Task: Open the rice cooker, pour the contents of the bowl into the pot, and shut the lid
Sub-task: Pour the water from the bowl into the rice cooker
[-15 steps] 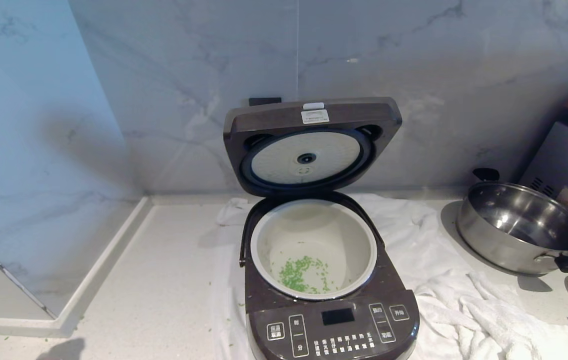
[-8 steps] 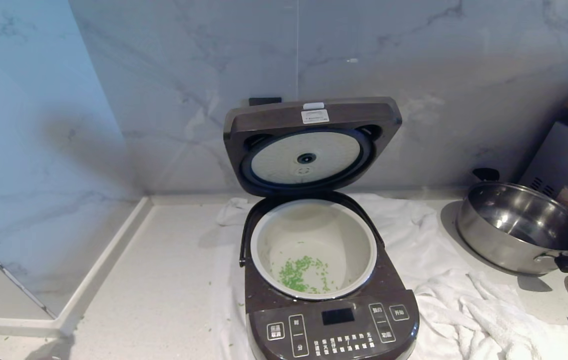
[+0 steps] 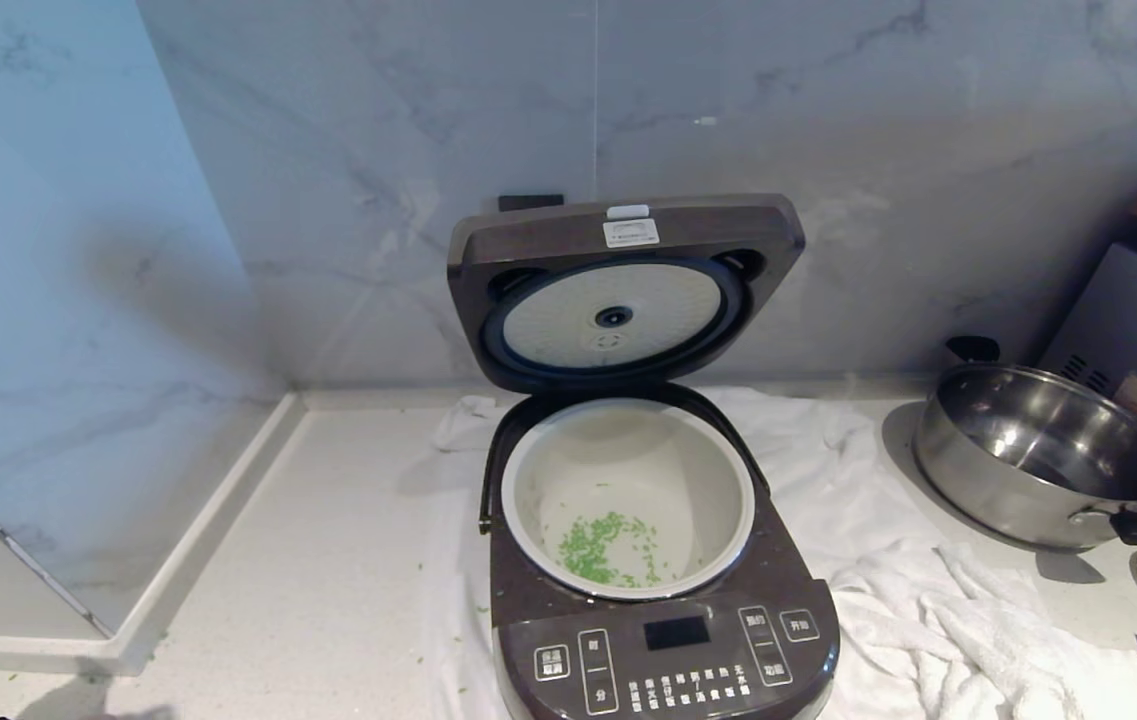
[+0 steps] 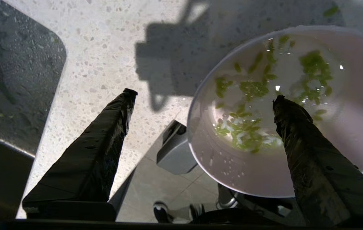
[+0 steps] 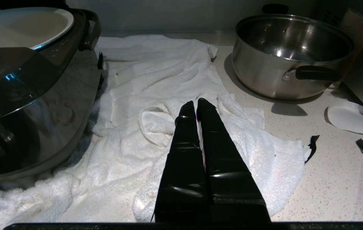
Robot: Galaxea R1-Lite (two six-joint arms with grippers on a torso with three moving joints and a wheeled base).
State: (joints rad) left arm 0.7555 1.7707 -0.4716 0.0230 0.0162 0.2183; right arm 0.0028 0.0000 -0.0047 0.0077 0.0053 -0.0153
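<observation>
The rice cooker [image 3: 663, 560] stands on a white towel [image 3: 938, 620] spread over the speckled counter [image 3: 328, 560], its lid [image 3: 623, 290] swung up against the marble wall so the white dimpled plate faces the room; the cream pot [image 3: 628, 495] sits in the body, with a scatter of green contents [image 3: 603, 550] lying on its floor toward the front. To the right, well apart from the cooker, sits a steel pan [image 3: 1043, 455] with black handles.

The left gripper [image 4: 203, 95] hangs over the counter's near edge with its two dark fingers [image 4: 104, 140] spread wide and nothing between them; the pink bowl [image 4: 353, 134] rests on the counter below, partly past the edge, one finger crossing in front of it (whether that finger touches the bowl I cannot tell); wet green bits cling to the bowl's whitish inside. A dark sink basin [image 4: 15, 73] lies beside it.

The right gripper [image 5: 196, 103] is parked low above the towel, right of the cooker; its fingers are pressed together, empty.
</observation>
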